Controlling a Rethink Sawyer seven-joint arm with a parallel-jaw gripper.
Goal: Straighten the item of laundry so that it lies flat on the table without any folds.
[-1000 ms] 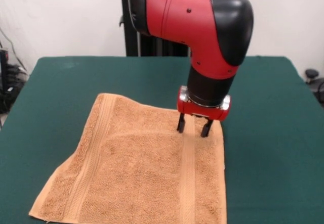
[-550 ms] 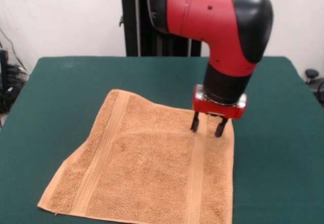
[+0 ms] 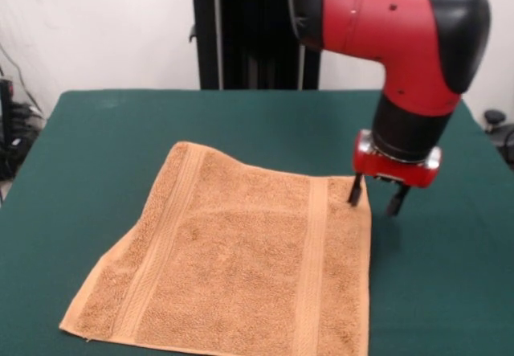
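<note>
The item of laundry (image 3: 241,259), an orange-tan terry towel with woven bands near its left and right edges, lies spread out on the dark green table (image 3: 96,147). Its far edge shows a slight ripple near the left corner. My gripper (image 3: 375,201) hangs at the towel's far right corner, fingers apart and holding nothing. One fingertip (image 3: 354,199) sits at the towel's edge; the other is over bare table. The near edge of the towel runs out of the picture at the bottom right.
A black stand (image 3: 241,42) rises behind the table's far edge. Green cloth stretches wide to the right of the towel and behind it. Cables and dark gear sit off the table at the left edge (image 3: 12,131).
My gripper has slid to the right, off the towel's far right corner. The towel shifted right with it at first and has since stayed still.
</note>
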